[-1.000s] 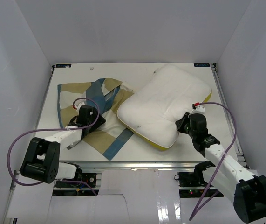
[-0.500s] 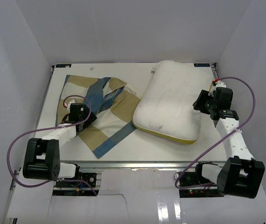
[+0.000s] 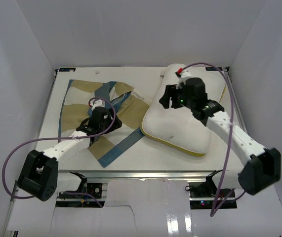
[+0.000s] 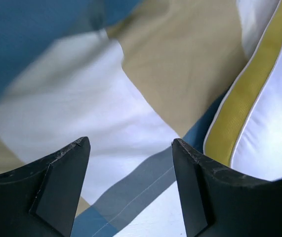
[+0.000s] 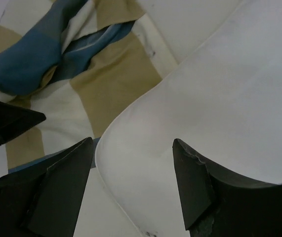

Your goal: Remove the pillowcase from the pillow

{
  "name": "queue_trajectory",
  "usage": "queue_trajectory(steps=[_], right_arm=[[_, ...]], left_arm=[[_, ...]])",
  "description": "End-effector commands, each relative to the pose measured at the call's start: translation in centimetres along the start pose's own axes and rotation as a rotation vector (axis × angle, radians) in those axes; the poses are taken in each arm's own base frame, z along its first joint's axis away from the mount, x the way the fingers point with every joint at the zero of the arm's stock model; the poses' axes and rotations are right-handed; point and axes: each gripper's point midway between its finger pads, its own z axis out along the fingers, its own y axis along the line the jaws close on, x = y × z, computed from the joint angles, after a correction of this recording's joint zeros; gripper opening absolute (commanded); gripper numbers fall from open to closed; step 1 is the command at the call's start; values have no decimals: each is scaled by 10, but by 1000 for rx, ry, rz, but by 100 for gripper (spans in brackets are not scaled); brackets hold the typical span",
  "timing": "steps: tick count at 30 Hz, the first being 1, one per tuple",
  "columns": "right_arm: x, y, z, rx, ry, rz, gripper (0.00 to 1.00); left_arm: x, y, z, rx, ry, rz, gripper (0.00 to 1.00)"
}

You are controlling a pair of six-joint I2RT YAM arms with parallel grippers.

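The checked pillowcase lies spread and crumpled on the left half of the table, apart from the pillow except where its blue edge runs beside the yellow seam. The white pillow lies bare on the right, with a yellow edge. My left gripper hovers open over the pillowcase, its gap holding nothing. My right gripper is open above the pillow's left part. Nothing lies between its fingertips. The pillowcase shows beyond.
White walls close the table on three sides. The front rail runs along the near edge. Purple cables loop off both arms. The left gripper's finger shows in the right wrist view.
My right gripper let go of the pillow and opened, then swung from its right side across to its far left part. The left gripper shifted right over the pillowcase. The pillow was dragged toward the right.
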Motion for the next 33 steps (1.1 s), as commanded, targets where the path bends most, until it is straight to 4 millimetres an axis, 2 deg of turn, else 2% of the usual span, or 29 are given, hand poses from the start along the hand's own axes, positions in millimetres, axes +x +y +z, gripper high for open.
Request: queue_trajectory(steps=[1,2,3,4,5,6,7,8,10,11,14,16,18,22,25,27,28,30,31,33], right_arm=[[14,41,52,-44,66,-64,71],[34,42,73,-32,126,-80,71],[45,57,81,-59,157,-103,71],[55,60,88,-62,185,-104,71],[66,59,94,-55,219,-96,71],[86,56,102,-47,265,-90,71],[98,53,103,-43,282,-81,70],[128,45,100,-37,318,-65,70],[156,33,91,-12,356,-54,70],[179,12,79,66,381,-49,70],[208,-5,53,106,382,-37,70],[210,-4,38,87,362,-16,70],[225,-9,26,92,373,1,70],[223,-6,12,57,334,-4,70],[218,-8,5,68,305,-6,70],[222,-13,-1,87,324,-15,70],[223,-14,-4,89,328,-25,70],[222,-14,-9,87,327,-34,70],[222,-14,-10,84,325,-37,70],[219,-14,-13,78,309,-47,71]], left_arm=[[39,-5,15,20,113,12,78],[51,0,18,22,143,10,78],[54,-4,21,49,148,2,79],[62,1,26,33,167,-9,79],[67,5,29,18,178,-11,79],[69,9,32,-3,186,-16,79],[72,20,38,-58,187,-20,79],[72,25,41,-81,182,-27,79],[68,36,47,-124,176,-34,79],[70,44,50,-153,186,-26,79],[57,63,56,-189,176,-62,79],[47,73,57,-181,178,-110,79],[39,77,57,-181,163,-123,79],[12,86,58,-234,111,-108,80],[6,101,64,-268,131,-128,80],[0,105,69,-268,136,-138,80],[0,115,72,-290,146,-147,80],[-5,119,76,-295,150,-159,80],[-8,127,77,-311,148,-177,80],[-9,131,78,-308,147,-195,80]])
